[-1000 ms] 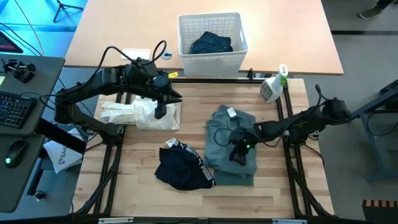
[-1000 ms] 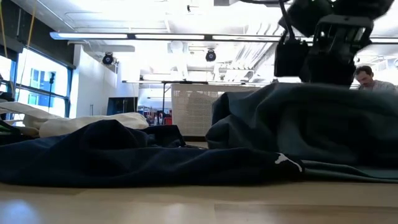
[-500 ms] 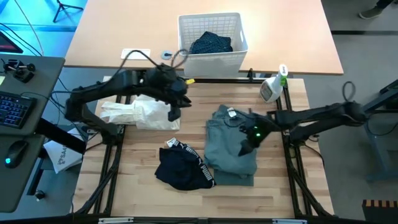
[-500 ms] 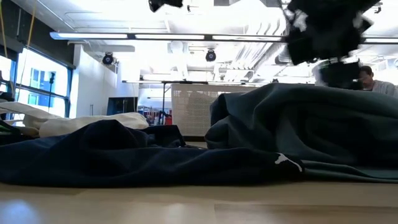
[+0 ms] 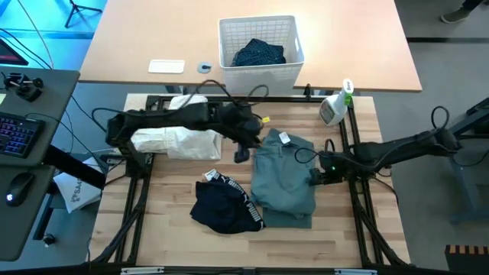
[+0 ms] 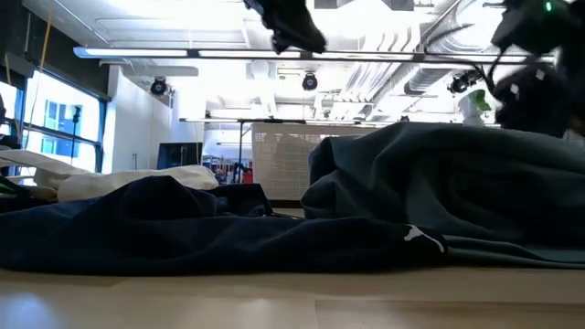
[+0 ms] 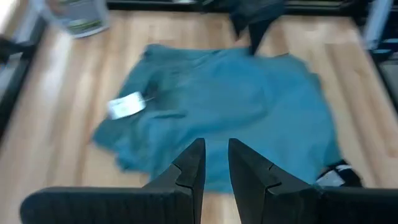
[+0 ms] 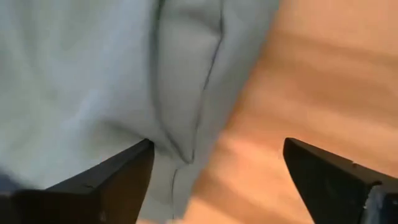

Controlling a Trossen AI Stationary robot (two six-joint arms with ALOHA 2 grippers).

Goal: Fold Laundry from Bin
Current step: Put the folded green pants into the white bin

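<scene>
The grey-green top point(image 5: 283, 177) lies folded right of the table's point(image 5: 176, 237) centre, long axis running front to back, between the empty, wide-open right gripper point(image 5: 315, 178) at its right edge and the narrowly parted, empty left gripper point(image 5: 241, 153) at its far-left corner.

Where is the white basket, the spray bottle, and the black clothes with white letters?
white basket point(image 5: 262, 75), high view, front lattice wall.
spray bottle point(image 5: 334, 111), high view, its white body.
black clothes point(image 5: 221, 208), high view, middle of the fabric.
</scene>
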